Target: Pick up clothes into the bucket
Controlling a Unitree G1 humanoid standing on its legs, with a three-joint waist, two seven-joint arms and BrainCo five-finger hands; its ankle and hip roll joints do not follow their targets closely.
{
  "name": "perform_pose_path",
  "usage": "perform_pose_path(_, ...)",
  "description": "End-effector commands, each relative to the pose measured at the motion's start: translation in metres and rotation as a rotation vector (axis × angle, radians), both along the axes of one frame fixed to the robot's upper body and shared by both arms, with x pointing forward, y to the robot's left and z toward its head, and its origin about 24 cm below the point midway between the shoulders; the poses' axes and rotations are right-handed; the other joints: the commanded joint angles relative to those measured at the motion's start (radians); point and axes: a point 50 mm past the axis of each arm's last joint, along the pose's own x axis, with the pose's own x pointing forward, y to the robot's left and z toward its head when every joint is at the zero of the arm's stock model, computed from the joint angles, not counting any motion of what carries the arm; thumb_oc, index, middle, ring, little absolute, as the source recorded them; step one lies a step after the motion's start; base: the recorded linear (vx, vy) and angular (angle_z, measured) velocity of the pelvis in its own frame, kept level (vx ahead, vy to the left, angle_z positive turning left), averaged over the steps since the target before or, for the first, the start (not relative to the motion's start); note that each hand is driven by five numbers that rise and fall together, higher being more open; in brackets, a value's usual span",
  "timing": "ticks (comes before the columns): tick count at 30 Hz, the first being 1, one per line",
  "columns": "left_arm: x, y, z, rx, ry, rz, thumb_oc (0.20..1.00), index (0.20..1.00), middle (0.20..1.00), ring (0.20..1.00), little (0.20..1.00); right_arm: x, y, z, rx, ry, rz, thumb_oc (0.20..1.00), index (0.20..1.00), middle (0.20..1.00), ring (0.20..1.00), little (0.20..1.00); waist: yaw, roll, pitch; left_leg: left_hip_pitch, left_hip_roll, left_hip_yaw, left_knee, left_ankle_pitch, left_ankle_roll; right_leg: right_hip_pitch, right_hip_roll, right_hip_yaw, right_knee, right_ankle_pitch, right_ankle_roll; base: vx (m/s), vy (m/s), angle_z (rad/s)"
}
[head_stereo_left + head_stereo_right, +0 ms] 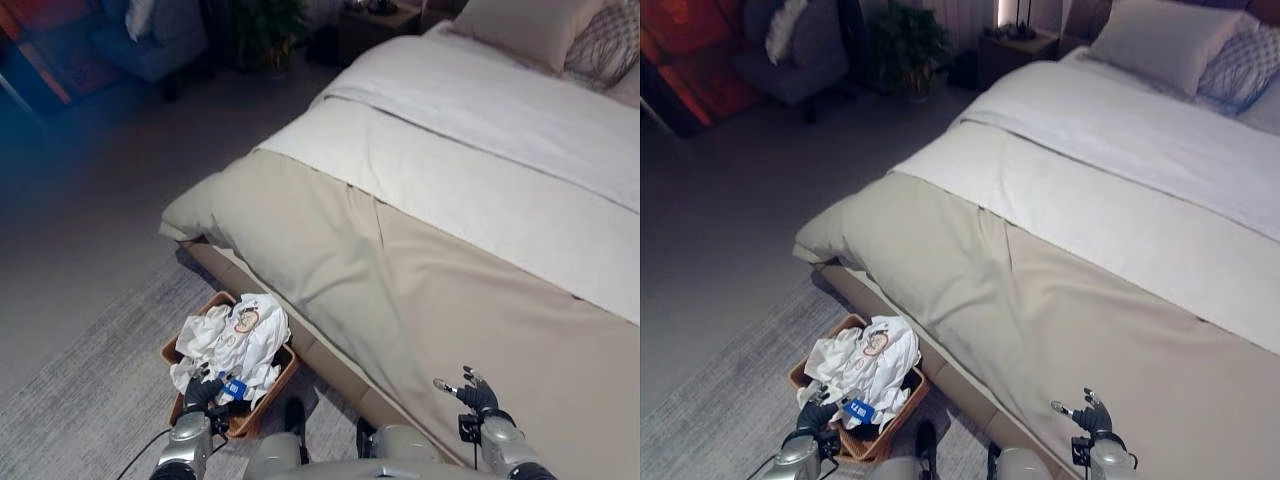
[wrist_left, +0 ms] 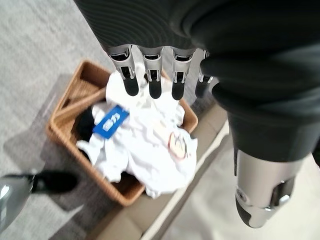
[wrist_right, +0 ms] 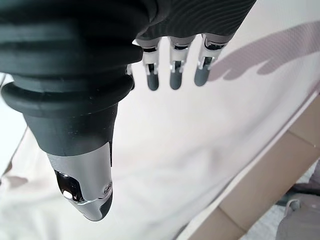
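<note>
- Wicker-brown bucket (image 1: 283, 382) is sitting on the grey rug (image 1: 90, 390) just beside the bed (image 1: 450, 290), close to the bed's foot corner.
- White clothes (image 1: 235, 340) are heaping inside the bucket and spilling over its rim on the bed side; a blue tag (image 2: 110, 121) and some dark cloth are showing among them.
- Left hand (image 1: 203, 391) is hovering just above the bucket's near edge, fingers (image 2: 152, 80) straight and apart, gripping nothing — looks like a post-drop pose, judging by the load lying under it.
- Right hand (image 1: 472, 392) is hanging over the bed's beige cover, well apart from the bucket, fingers relaxed and spread, empty, likely idling.
- Clothes are looking already binned; no loose garment is showing on the bed or the rug.
</note>
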Motion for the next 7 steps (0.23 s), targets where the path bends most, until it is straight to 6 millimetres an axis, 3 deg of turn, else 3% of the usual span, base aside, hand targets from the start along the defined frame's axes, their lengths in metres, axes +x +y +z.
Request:
perform_pose_path(1,-0.006,-0.009,-0.007,0.013,0.070,-0.116,1.000,1.000,1.000,1.000,1.000,0.003,-0.005,0.001,-0.005,0.013,0.020,1.000,1.000,1.000,1.000,1.000,-0.008,-0.038,-0.012,0.037,0.003,-0.005,0.060,-0.068,-0.010,0.072,-0.046,0.016,-0.193,0.130,0.073,0.03,-0.034,0.10)
perform_pose_path(3,-0.015,-0.016,-0.012,0.032,0.116,-0.202,1.000,1.000,1.000,1.000,1.000,-0.003,-0.003,-0.003,0.002,0.046,0.021,1.000,1.000,1.000,1.000,1.000,-0.007,-0.038,-0.021,0.054,0.003,-0.004,0.061,-0.075,-0.007,0.091,-0.047,0.015,-0.190,0.125,0.073,0.05,-0.040,0.07)
perform_pose_path(7,-0.034,-0.017,-0.019,0.011,0.189,-0.189,1.000,1.000,1.000,1.000,1.000,-0.011,0.000,-0.007,0.014,0.078,0.016,1.000,1.000,1.000,1.000,1.000,-0.004,-0.036,-0.033,0.082,0.002,0.001,0.062,-0.088,-0.003,0.117,-0.048,0.012,-0.186,0.116,0.072,0.05,-0.017,0.06)
